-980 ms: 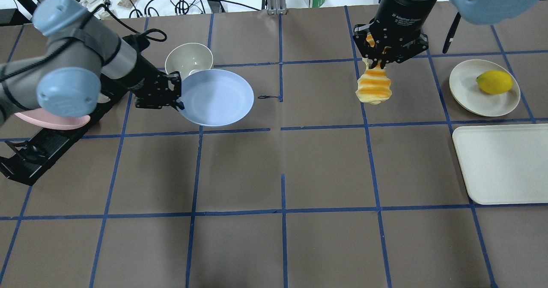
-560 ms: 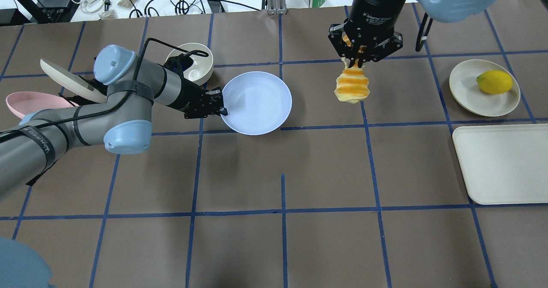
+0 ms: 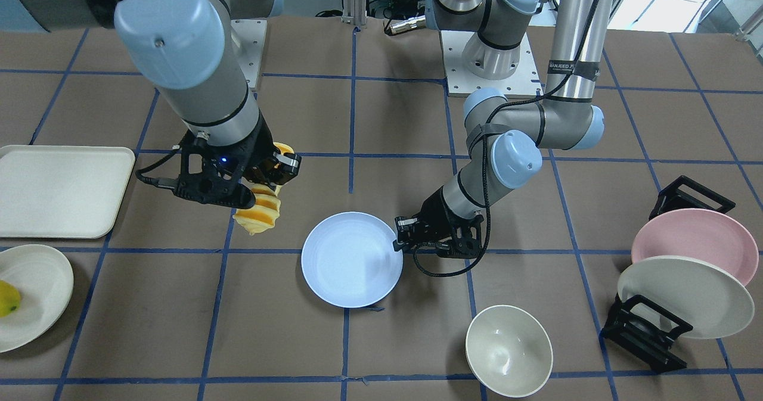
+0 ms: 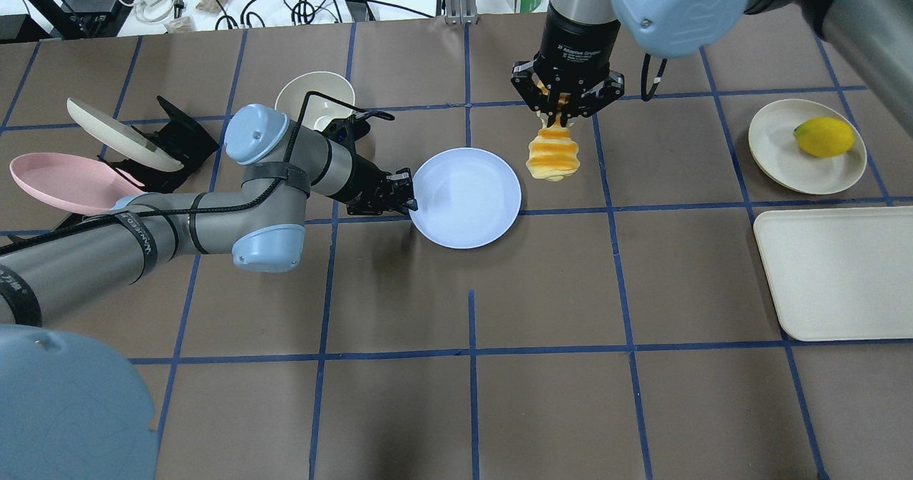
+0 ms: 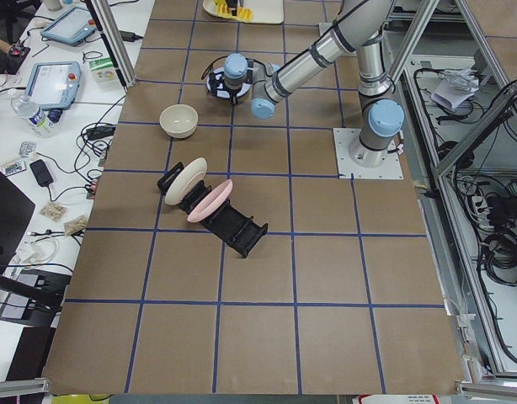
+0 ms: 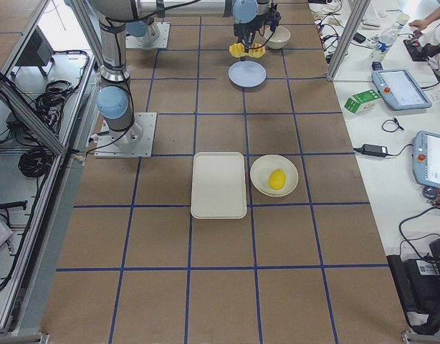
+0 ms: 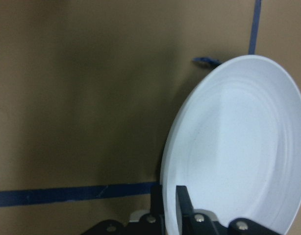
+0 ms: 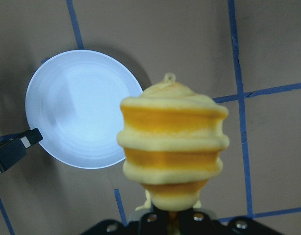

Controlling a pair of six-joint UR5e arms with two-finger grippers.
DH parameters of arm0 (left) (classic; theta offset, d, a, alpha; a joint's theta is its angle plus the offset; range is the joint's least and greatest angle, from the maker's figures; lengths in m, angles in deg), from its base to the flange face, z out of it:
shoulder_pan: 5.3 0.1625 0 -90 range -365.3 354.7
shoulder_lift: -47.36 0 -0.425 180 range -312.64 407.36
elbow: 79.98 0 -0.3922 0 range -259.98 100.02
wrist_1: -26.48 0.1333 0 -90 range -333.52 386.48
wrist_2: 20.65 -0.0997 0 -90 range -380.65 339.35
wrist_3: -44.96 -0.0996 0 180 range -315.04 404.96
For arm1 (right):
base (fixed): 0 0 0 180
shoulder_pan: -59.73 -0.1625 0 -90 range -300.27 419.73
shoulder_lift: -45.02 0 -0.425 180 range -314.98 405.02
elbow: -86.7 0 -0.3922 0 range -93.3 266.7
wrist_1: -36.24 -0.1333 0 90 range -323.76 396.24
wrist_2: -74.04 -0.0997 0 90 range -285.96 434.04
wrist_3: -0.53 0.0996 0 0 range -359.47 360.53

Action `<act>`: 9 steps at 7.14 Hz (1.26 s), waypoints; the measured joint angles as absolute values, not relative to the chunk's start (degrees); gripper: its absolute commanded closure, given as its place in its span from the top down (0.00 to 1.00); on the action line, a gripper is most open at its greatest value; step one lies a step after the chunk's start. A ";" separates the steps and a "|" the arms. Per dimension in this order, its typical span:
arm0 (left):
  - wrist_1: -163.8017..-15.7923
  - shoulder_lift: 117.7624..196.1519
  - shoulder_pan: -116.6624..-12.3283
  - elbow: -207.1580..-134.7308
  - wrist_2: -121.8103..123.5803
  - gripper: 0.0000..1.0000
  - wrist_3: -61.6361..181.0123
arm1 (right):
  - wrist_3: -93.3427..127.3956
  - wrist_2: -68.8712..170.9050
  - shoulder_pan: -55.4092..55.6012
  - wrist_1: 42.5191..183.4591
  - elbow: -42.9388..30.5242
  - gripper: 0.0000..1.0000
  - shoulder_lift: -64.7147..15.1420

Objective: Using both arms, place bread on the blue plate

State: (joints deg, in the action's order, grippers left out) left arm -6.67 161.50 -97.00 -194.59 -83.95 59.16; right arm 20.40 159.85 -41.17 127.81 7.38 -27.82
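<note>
— Where's the bread [image 4: 553, 157]?

— In the air, hanging from the right claw [image 4: 563, 113], which is clamped on its top end. The long axis points straight down, with nothing under it but table.

— And the blue plate [image 4: 471, 209]?

— Just beside it, toward the robot's left and a touch nearer the robot. In the overhead view the bread's low end sits right off the rim, not over it. The left claw [image 4: 408, 200] pinches the opposite rim, the one on the robot's left. Its wrist view shows it closed on the edge.

— Is the blue plate resting on the table?

— It's low and about level, but I can't tell whether it touches.

— So what does the next move turn on?

— That small sideways gap, I'd say. The right arm has the bread, so either it carries it leftward over the rim or the left arm brings the blue plate under. The bread hangs upright, so it probably has to tip over to lie flat across.

— Count?

— One bread, one blue plate, two arms. Besides those, one pink plate [image 4: 57, 180] and two cream plates [image 4: 114, 134] — one with the pink plate in the rack [image 4: 182, 127], one under the single lemon [image 4: 824, 136]. One bowl [image 4: 314, 98], one tray [image 4: 834, 273].
</note>
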 measured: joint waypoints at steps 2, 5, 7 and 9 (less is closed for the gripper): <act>-9.04 159.79 -97.57 -191.77 -92.24 1.00 60.21 | 19.70 160.60 -44.02 131.68 7.06 0.00 -24.14; -30.59 153.93 -99.05 -181.28 -101.87 1.00 58.23 | 17.77 160.35 -47.62 138.35 6.79 0.00 -18.25; -45.43 148.81 -99.56 -174.57 -105.01 1.00 54.81 | 17.88 160.22 -48.98 143.00 6.70 0.00 -14.05; -58.95 144.03 -99.29 -169.25 -108.55 1.00 50.81 | 18.06 160.03 -49.90 145.06 6.00 0.00 -11.71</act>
